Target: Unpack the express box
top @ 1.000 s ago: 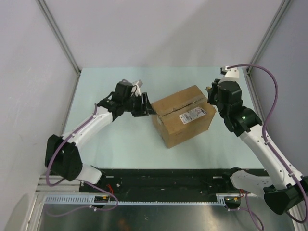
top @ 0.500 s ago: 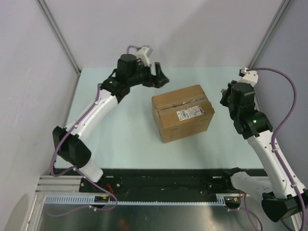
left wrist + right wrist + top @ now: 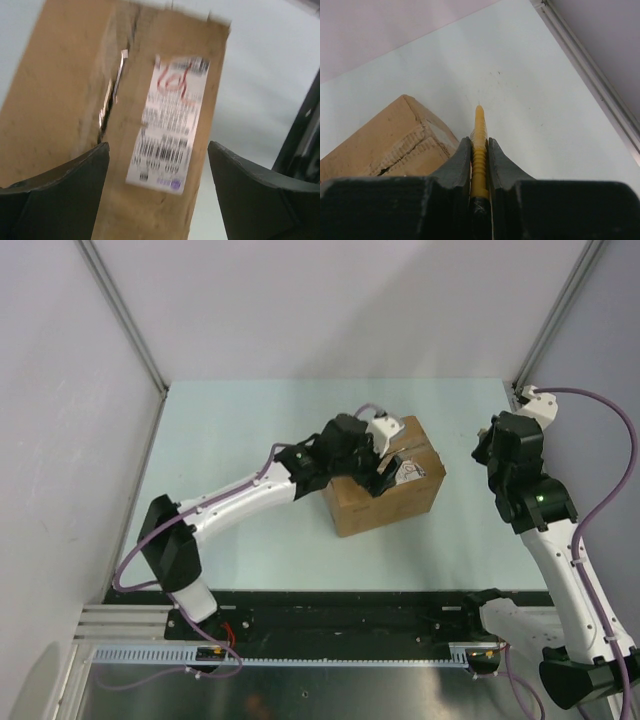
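The express box (image 3: 385, 508) is a brown carton with a white label (image 3: 411, 472), standing right of the table's centre with its flaps down. My left gripper (image 3: 385, 474) hovers just above its top, open. In the left wrist view its jaws (image 3: 157, 147) straddle the label (image 3: 170, 125) beside the slit tape seam (image 3: 112, 95). My right gripper (image 3: 487, 448) is to the right of the box and clear of it. It is shut on a yellow utility knife (image 3: 479, 125), whose tip points past the box corner (image 3: 380, 145).
The pale green table (image 3: 230, 440) is enclosed by white walls with metal corner posts (image 3: 125, 315). An aluminium rail (image 3: 590, 75) runs along the table's right edge near the right gripper. The arm bases sit on a black rail (image 3: 340, 615) at the near edge.
My left arm swung from the back left of the table to just above the box top, its jaws wider than a second ago. My right arm drew back slightly to the right.
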